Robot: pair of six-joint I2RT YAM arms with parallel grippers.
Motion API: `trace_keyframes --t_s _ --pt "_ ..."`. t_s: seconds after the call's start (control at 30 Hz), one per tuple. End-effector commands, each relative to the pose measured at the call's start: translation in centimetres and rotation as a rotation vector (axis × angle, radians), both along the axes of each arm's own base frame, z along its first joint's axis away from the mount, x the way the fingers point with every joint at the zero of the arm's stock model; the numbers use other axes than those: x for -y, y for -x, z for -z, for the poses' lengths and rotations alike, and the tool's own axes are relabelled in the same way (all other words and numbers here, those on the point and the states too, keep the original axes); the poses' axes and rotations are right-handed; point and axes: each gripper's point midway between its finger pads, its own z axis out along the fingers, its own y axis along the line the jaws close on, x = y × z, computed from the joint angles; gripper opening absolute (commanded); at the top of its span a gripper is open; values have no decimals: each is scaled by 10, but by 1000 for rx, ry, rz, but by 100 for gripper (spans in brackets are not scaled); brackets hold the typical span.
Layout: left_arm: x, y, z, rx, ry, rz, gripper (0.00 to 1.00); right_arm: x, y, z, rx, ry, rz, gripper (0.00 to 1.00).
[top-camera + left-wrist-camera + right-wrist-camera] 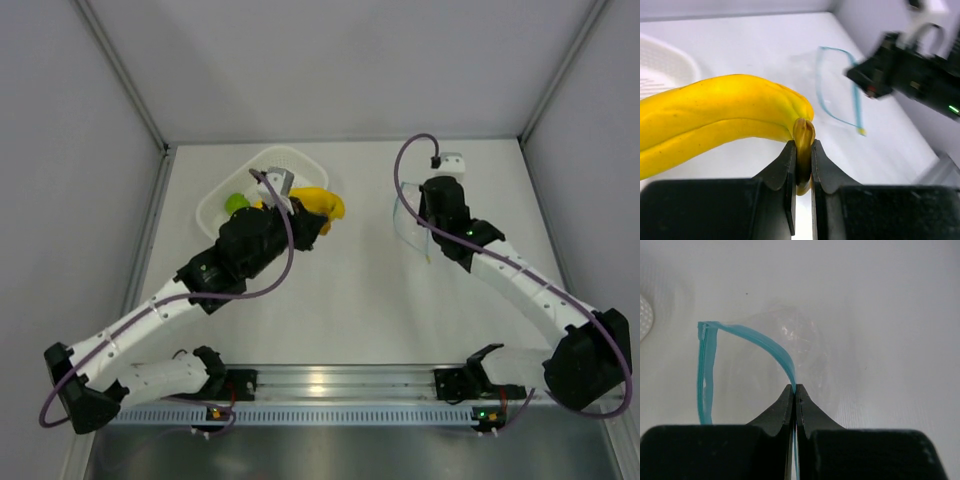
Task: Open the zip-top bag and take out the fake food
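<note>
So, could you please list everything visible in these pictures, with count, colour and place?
banana bunch: one, yellow, at the basket's right edge
green fruit: one, green, inside the basket
basket: one, white, far left of the table
zip-top bag: one, clear with blue zip strip, mouth open, right side
table: one, white, under everything
left gripper: one, black, shut on the banana bunch stem
right gripper: one, black, shut on the zip-top bag strip
</note>
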Motion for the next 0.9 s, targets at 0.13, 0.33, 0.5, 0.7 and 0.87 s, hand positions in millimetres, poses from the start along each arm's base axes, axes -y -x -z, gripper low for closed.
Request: trace_keyframes --t_s 0.13,0.33,0.5,0.7,0.87 --pt "-95 -101 26 -159 -144 -582 0 -2 6 -43 73 -69 -29 0" --pt "-165 -169 79 -356 -116 -797 0 -3 14 -31 49 -63 -58 0" --pt "-174 -191 132 -487 -146 -824 0 -4 14 -28 40 -60 -65 0" --pt "-158 -197 158 -586 -113 -743 0 -7 11 -23 23 -57 -75 0" --pt "-144 -196 151 -589 -67 -675 0 -13 6 -11 -13 -51 -78 0"
